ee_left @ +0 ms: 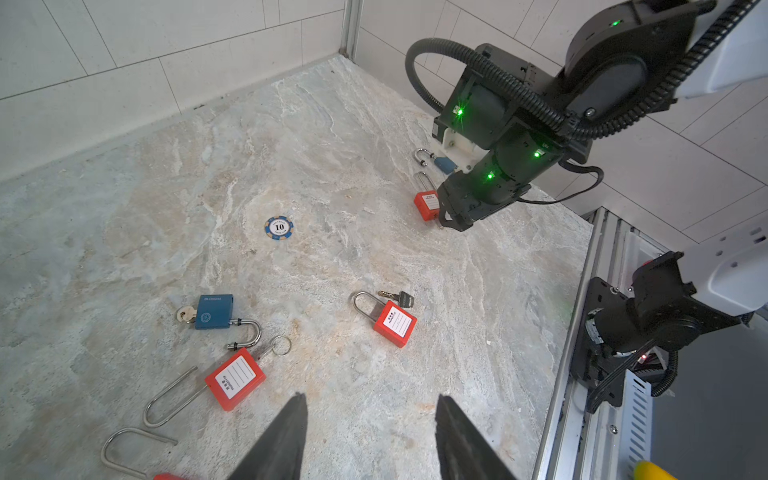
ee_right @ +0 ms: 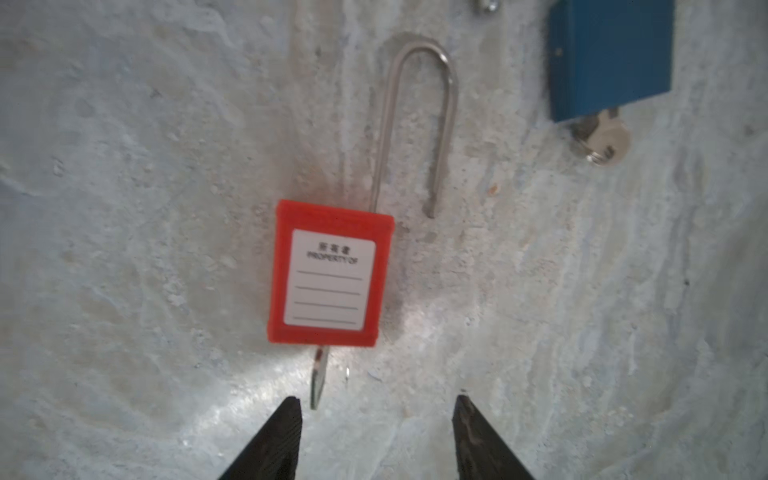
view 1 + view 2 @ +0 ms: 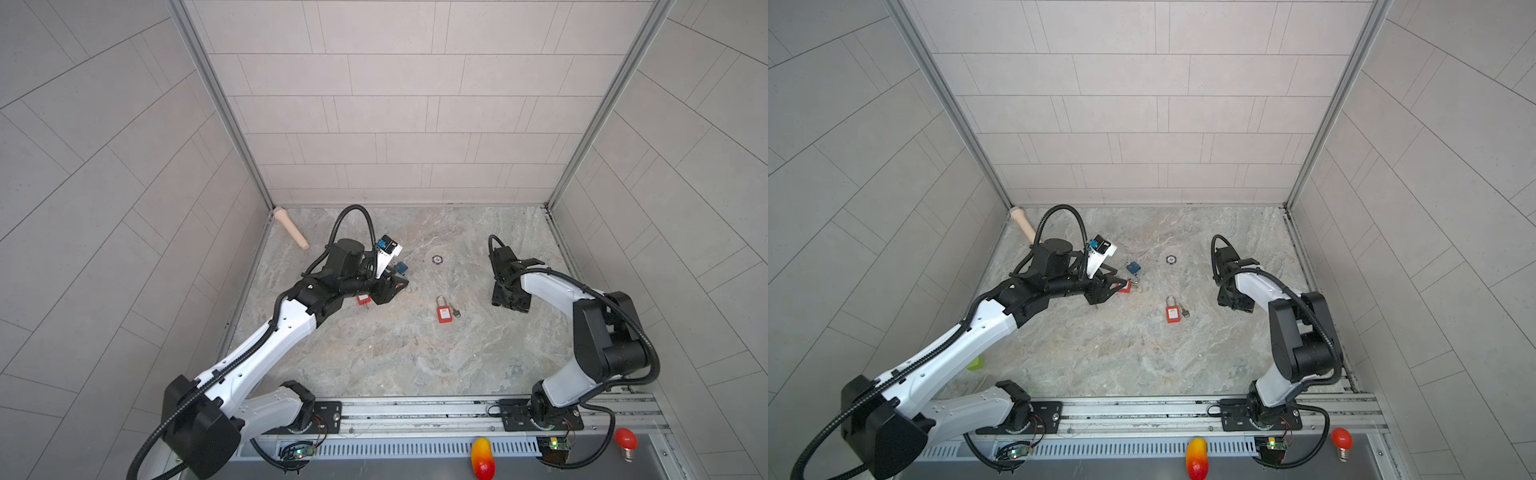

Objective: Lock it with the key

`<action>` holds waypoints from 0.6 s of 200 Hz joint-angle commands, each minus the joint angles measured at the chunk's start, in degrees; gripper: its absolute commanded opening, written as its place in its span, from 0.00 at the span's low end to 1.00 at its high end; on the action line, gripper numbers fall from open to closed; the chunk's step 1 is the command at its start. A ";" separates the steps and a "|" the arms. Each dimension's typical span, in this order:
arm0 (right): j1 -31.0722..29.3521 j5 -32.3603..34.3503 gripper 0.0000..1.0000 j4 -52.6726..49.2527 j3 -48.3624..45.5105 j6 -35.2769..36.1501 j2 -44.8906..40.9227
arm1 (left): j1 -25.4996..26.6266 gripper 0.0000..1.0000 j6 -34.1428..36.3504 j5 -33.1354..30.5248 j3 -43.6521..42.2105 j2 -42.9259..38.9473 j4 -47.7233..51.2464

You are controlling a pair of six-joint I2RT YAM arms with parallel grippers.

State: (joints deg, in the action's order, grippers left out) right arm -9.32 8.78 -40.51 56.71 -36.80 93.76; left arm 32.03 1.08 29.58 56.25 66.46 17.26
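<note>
Presently: right claw [image 2: 377, 399], mine, jaws wide, gripping nothing; nearer of my two to this lock. Red padlock [image 2: 330, 274], flat on tabletop [image 2: 124, 249], straight ahead, long axis in line with my reach. Shackle [image 2: 422, 41], far end, one leg free. Key [image 2: 318, 382], near end, pointing back at me, just short of one jaw.

Poker chip [image 3: 437, 259] mid-tabletop [image 3: 395, 357], beige wooden peg [image 3: 291, 229] in far left corner, red bulb [image 3: 625, 440] and yellow-red fruit [image 3: 483, 457] in front

The key [image 3: 455, 312] lies just right of the middle padlock [image 3: 444, 314], chip [image 3: 437, 259] behind.
</note>
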 commanded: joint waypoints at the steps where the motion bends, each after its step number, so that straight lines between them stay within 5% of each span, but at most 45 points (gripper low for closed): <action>1: 0.10 -3.27 0.61 2.16 1.86 0.86 2.51 | 0.34 0.55 0.08 1.00 1.97 0.16 -0.91; 120: 2.00 -1.96 0.59 7.50 -0.30 -3.72 6.35 | 1.27 0.55 -0.40 -0.38 0.69 0.25 -0.82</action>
State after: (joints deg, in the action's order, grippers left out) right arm -8.25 6.04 -33.65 57.78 -39.24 98.59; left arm 32.73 0.91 29.36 56.25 66.76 17.26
